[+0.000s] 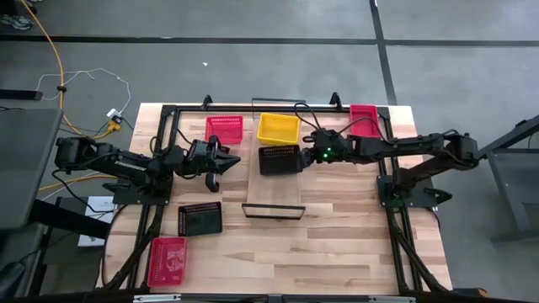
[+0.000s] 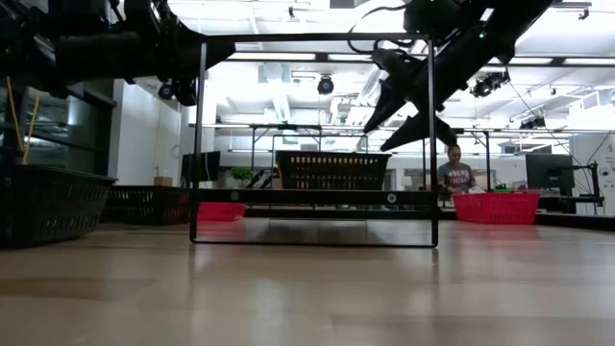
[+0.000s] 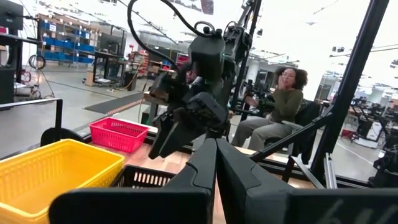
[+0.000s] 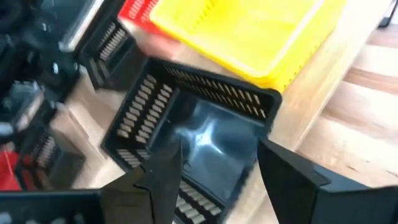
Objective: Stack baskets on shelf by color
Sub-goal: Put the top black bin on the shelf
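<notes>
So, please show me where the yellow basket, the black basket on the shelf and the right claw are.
yellow basket (image 1: 278, 128): high view, on its floor.
black basket on the shelf (image 1: 279, 159): high view, on its floor.
right claw (image 4: 217, 171): right wrist view, midway between its open fingertips.

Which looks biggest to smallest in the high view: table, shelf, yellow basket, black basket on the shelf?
1. table
2. shelf
3. yellow basket and black basket: look alike, so not ranked.

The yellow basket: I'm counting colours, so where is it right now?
In the high view, the yellow basket sits at the shelf's far end, just behind the black basket, between two pink-red baskets.
</notes>
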{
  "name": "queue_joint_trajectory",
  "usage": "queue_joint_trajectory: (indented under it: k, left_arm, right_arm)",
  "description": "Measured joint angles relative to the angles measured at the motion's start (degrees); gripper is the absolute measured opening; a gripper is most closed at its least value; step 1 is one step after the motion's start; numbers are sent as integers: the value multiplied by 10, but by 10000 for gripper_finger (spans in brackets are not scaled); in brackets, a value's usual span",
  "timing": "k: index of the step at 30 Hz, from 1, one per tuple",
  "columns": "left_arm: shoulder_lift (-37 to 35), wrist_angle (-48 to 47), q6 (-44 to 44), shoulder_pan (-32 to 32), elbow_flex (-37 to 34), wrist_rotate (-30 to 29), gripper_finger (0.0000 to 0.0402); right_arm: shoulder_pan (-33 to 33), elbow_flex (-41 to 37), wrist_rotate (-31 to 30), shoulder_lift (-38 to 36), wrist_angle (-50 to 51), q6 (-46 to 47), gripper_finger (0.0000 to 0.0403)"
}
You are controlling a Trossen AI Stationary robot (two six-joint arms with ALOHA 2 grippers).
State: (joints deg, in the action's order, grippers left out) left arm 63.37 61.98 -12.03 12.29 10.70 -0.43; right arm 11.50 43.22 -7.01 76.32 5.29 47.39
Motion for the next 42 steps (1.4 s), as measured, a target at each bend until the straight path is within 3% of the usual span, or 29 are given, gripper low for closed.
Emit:
queue_joint_trajectory:
  k: [8,18,23,30,42]
  left_arm:
    - [0,-2,0,0,0,0,0]
    - [0,-4,0,0,0,0,0]
    - [0,-5,2,0,0,11,0]
    - [0,-13,2,0,0,19,0]
    - [0,-19,2,0,0,15,0]
  right_arm:
    - [-35,0,-39,-26,112,-81,197]
    - [-67,0,-45,-26,194,-151,192]
    - [-67,0,-50,-28,231,-186,141]
    - [-59,-1,-66,-55,276,-209,10]
    - [-59,-174,-30,-253,201,-132,4]
